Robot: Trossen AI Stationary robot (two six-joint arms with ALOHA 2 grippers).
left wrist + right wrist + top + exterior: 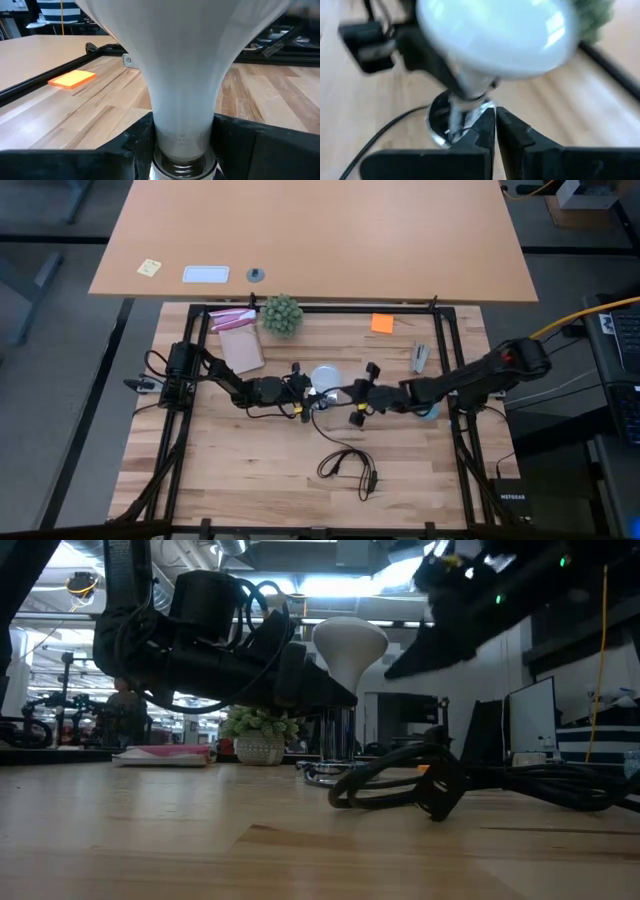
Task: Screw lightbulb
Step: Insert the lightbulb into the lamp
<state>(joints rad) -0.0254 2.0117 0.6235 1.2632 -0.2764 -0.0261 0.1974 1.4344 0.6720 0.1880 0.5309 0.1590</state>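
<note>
Starting at the left of the table (200, 470), the left arm reaches toward the middle; beside it lie a pink packet (231, 319) and a brown card (241, 350), and a little green plant (281, 314) stands near the back rail. The left gripper (300, 392) is at the centre of the table; its two dark fingers (125, 150) press on the narrow neck of the lightbulb (185, 75), one on each side, so this claw is pinching the bulb just above the grey screw base. The lightbulb stands upright, dome on top, over the round silvery socket (440, 122); in the low view the white dome (349, 643) rises above the dark gripper; whether the thread is already in the socket cannot be told. A black cord (345, 465) makes loops on the wood in front of the socket. To the right of the bulb the right gripper (358, 398) hovers close to it, its fingers (520, 135) pressed together and holding nothing. Farther right an orange note (382, 323) lies near the back rail, and a small grey object (420, 358) lies near the right rail.
</note>
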